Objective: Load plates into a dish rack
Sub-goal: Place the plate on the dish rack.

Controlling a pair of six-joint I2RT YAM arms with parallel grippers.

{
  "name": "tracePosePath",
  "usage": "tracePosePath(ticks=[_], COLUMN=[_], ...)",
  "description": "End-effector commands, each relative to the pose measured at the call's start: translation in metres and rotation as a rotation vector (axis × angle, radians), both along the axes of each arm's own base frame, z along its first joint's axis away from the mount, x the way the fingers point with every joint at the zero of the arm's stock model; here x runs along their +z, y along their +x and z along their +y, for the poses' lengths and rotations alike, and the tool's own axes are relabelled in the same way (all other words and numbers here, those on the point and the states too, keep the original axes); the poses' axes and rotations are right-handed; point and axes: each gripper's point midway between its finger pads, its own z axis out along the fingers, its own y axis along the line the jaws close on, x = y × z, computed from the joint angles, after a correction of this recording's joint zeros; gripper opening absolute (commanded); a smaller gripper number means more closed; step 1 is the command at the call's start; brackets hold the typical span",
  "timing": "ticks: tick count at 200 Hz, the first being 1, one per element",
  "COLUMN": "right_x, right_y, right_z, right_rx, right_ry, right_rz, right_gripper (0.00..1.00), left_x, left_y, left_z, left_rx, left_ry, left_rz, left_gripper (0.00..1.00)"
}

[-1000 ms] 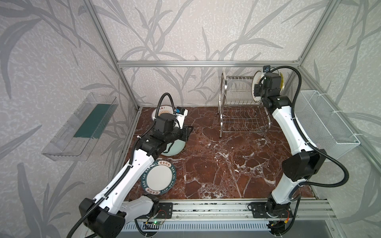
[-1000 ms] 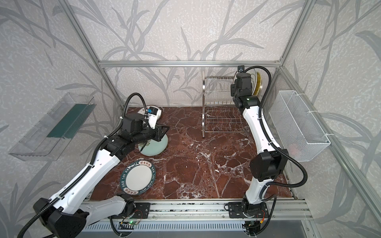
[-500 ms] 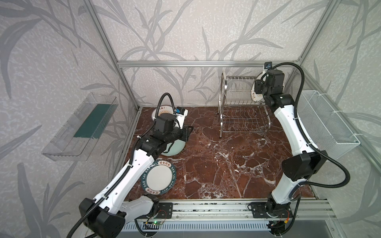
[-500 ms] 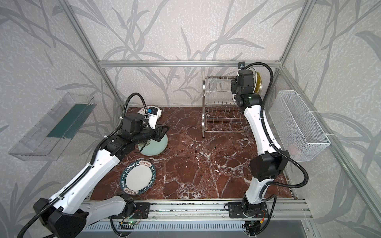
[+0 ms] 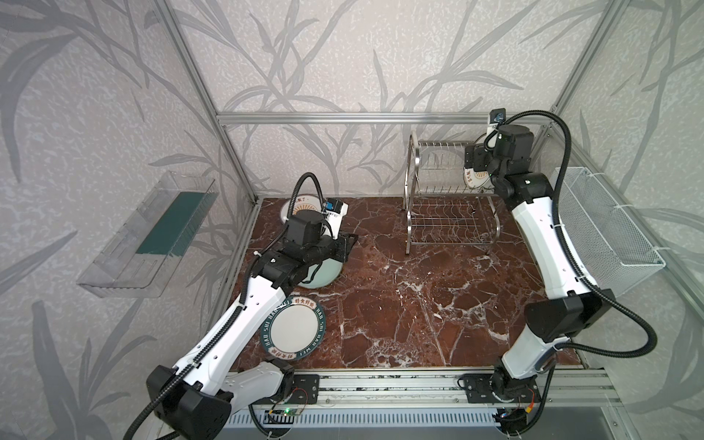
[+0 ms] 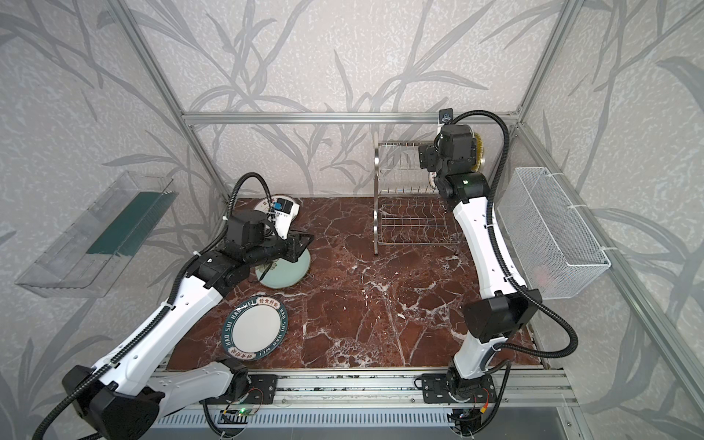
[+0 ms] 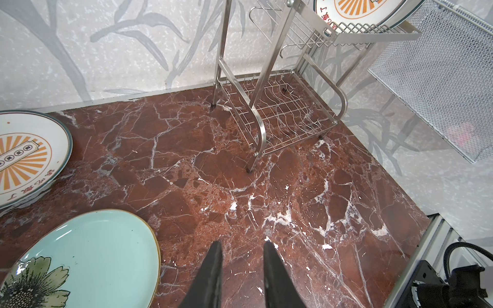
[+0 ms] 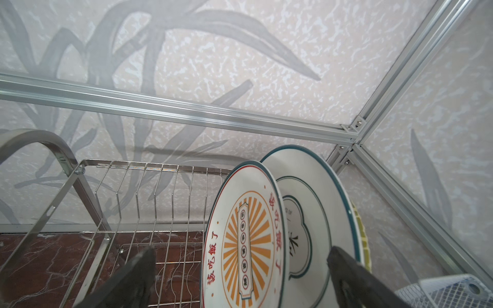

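Observation:
The dish rack (image 5: 413, 171) (image 8: 160, 170) stands at the back right. In its upper tier an orange sunburst plate (image 8: 248, 240) (image 5: 474, 177) stands on edge, with a cloud-outline plate (image 8: 306, 213) and a yellow plate (image 8: 362, 234) behind it. My right gripper (image 8: 241, 266) (image 5: 476, 158) is wide open, with its fingers on either side of the sunburst plate and apart from it. On the floor at the left lie a pale green plate (image 5: 320, 274) (image 7: 88, 261), a teal-lettered plate (image 5: 295, 329) and another sunburst plate (image 7: 24, 157). Beside the green plate's edge hovers my left gripper (image 7: 241, 244) (image 5: 348, 242), slightly open and holding nothing.
A white mesh basket (image 5: 605, 224) hangs on the right wall close to my right arm. A clear plastic tray (image 5: 148, 236) hangs on the left wall. The rack's lower tier (image 7: 282, 125) holds nothing. An aluminium rail (image 5: 381, 381) runs along the front edge.
My right gripper has opened wide and let go of the sunburst plate, which now stands in the rack's upper tier. The left arm has not moved.

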Motion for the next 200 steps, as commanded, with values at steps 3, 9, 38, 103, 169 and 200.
tracePosePath(ticks=[3,9,38,103,169,200], right_x=[0.03,0.031,0.034,0.034,0.025,0.007], right_y=[-0.028,-0.031,-0.042,-0.062,-0.096,-0.112], right_z=[0.0,0.0,0.007,0.017,0.023,0.033], right_rx=[0.034,0.038,0.095,0.195,0.262,0.327], right_ry=[0.02,0.025,0.04,0.077,0.103,0.128], right_rz=[-0.075,-0.083,-0.094,-0.079,-0.072,-0.058], right_gripper=[0.99,0.99,0.99,0.99,0.99,0.99], left_x=[0.004,0.004,0.005,0.002,0.002,-0.004], left_y=[-0.001,-0.001,-0.001,0.0,0.006,0.01], left_z=[-0.001,0.0,0.0,0.002,0.007,0.008], left_rx=[-0.019,-0.018,-0.016,-0.008,0.032,0.048], left_ry=[0.001,0.0,-0.004,-0.001,-0.003,-0.007], left_rz=[-0.035,-0.037,-0.039,-0.028,-0.03,-0.011], left_gripper=[0.26,0.26,0.29,0.42,0.55,0.55])
